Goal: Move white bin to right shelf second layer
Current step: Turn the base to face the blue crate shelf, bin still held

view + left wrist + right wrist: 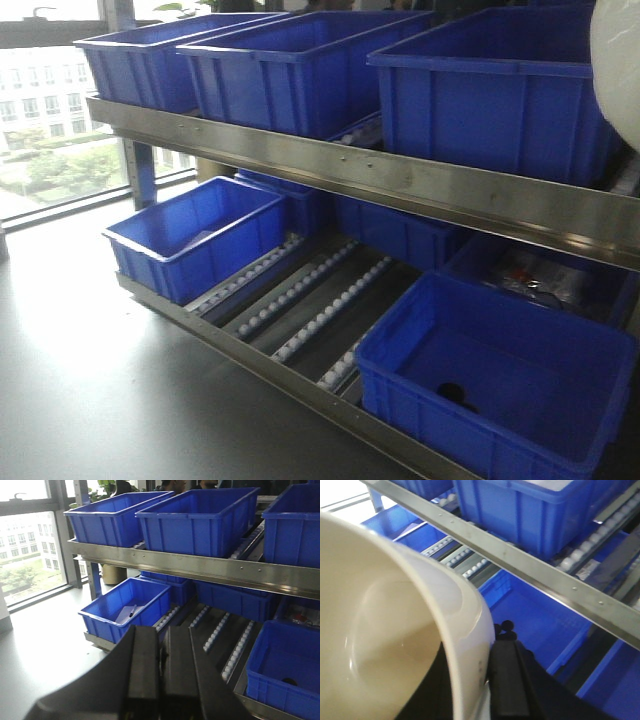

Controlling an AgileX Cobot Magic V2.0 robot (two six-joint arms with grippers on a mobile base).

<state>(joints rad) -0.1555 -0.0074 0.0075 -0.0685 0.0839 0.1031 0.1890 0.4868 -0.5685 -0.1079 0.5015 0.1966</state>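
Eight large blue rectangular plastic crates [195, 235]: three on the upper level, five on the lower. One smooth cream-white rounded plastic tub [395, 630]. Two sloping stainless steel rack levels [400, 185]. Four bare tracks of small white plastic rollers [335, 305] between the lower crates

My front camera faces the roller shelf [320, 290] obliquely; both wrist cameras, the right one from nearer, share its upper steel rail [200, 567].
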